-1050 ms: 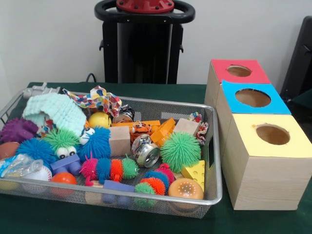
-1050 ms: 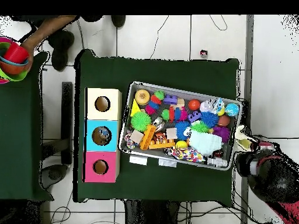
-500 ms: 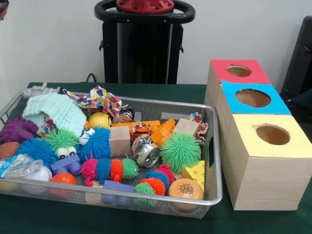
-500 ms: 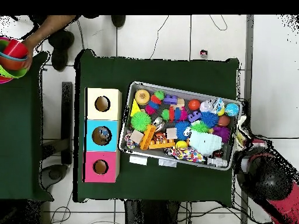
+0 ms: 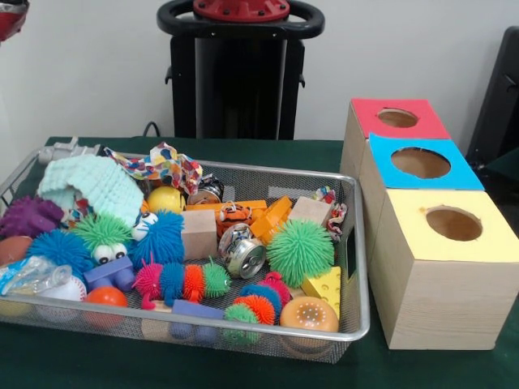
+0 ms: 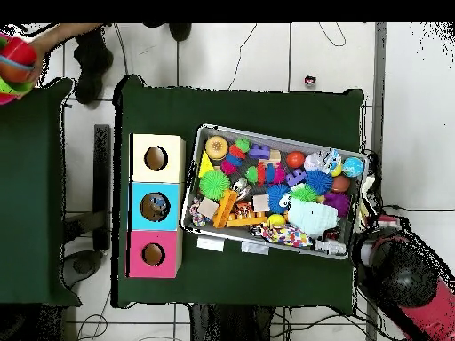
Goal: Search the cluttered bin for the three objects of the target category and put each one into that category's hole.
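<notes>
A wire mesh bin on the green table is packed with toys: spiky rubber balls such as a green one, wooden blocks, a yellow cheese wedge, a metal can, a mint knitted cloth and a patterned rag. To its right stand three wooden boxes with holes, topped red, blue and yellow. From overhead, the red and black arm end hovers just off the bin's lower right corner. Something lies inside the blue box's hole.
A red part of the arm shows at the front view's top left corner. A person's hand holding stacked bowls is at the overhead view's top left, over a second green table. White labels lie on the cloth beside the bin.
The arm end has crept toward the bin's corner in the overhead view, and its red part has come into the front view. The person's hand with the bowls moved up.
</notes>
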{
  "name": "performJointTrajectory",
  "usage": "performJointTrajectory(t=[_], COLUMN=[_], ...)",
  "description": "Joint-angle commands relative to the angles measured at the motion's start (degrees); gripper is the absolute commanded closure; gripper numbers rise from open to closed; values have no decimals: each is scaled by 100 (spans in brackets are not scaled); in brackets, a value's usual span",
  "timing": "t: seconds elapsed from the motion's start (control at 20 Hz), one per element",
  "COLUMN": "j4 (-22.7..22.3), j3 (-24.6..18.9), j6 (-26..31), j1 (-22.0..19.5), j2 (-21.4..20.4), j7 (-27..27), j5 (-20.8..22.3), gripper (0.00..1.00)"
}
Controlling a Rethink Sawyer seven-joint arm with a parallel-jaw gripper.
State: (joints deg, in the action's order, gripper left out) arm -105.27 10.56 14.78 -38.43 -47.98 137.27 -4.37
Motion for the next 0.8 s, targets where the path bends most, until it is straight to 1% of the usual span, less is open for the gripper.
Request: performJointTrajectory(t=[0.05, 0.1, 0.15, 0.2, 0.25, 0.3, 0.4, 0.8], j4=[86, 160, 303, 372, 531, 568, 641, 760], j3=[259, 278, 289, 314, 375, 368, 275, -67], j6=[437, 462, 466, 473, 492, 467, 419, 799], j1=[230, 226, 207, 206, 200, 174, 119, -246], j2=[122, 104, 77, 57, 46, 5, -68, -180], j7=[499, 345, 47, -68, -299, -368, -352, -485], j5=[73, 179, 388, 474, 669, 730, 738, 819], gripper=[100, 100, 100, 100, 100, 100, 100, 100])
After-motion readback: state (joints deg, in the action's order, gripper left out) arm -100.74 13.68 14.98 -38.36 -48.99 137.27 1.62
